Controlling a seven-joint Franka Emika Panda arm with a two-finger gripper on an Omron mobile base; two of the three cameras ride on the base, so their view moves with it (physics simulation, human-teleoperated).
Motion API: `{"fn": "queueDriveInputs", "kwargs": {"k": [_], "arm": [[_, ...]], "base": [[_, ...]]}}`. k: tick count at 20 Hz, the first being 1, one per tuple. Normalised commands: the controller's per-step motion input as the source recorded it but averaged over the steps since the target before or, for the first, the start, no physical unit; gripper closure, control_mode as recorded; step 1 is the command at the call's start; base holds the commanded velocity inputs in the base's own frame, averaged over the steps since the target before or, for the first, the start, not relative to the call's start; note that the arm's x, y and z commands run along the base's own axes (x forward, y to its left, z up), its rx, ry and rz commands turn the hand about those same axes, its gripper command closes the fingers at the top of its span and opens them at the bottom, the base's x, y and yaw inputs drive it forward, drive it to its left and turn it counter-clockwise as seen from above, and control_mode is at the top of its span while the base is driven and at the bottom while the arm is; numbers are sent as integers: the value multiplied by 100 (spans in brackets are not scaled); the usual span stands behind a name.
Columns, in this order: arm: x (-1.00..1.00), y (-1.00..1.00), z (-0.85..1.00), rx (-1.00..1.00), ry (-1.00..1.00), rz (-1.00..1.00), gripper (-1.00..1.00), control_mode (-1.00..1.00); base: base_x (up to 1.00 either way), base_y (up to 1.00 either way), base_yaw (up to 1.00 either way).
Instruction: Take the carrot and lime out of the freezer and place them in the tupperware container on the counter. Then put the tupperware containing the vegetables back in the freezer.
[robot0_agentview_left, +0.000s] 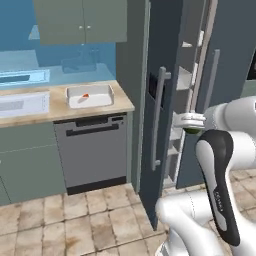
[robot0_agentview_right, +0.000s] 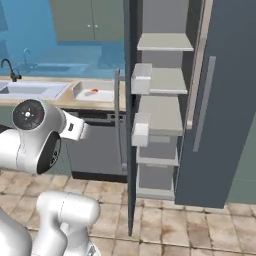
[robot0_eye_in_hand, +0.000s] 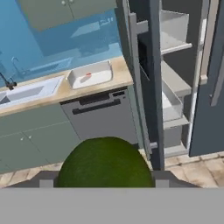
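I am holding the lime in the hand: in the hand view the dark green ball is sitting right against the bottom of the picture, with a grey finger tip pressing on each side of it, so the hand is clamped on the lime. In the left base view I am seeing the white hand reaching out level in front of the open freezer, with a sliver of green lime peeking from under it.

The hand is hanging in the air beside the slate-blue freezer door, well apart from the tabletop. The freezer's pale grey shelves and white door bins are showing in the right base view, where the arm's white wrist is pointing toward the door.

The tupperware container is resting on the beige tabletop near its right end, just above the dark dishwasher front. The carrot is lying inside it, a small orange-red fleck on the white floor of the tray. From the hand view the container is lying up and to the left of the lime, well apart from it, with the carrot inside. The white sink is sitting further left along the tabletop.
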Motion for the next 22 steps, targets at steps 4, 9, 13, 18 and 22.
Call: {"fn": "queueDriveInputs", "kwargs": {"k": [4,9,13,18,22], "arm": [[0,0,0,0,0,0,100,100],[0,0,0,0,0,0,100,100],[0,0,0,0,0,0,100,100],[0,0,0,0,0,0,100,100],[0,0,0,0,0,0,100,100]], "base": [[39,100,0],[91,99,-12],[100,71,-22],[94,35,-27],[74,4,-37]]}}
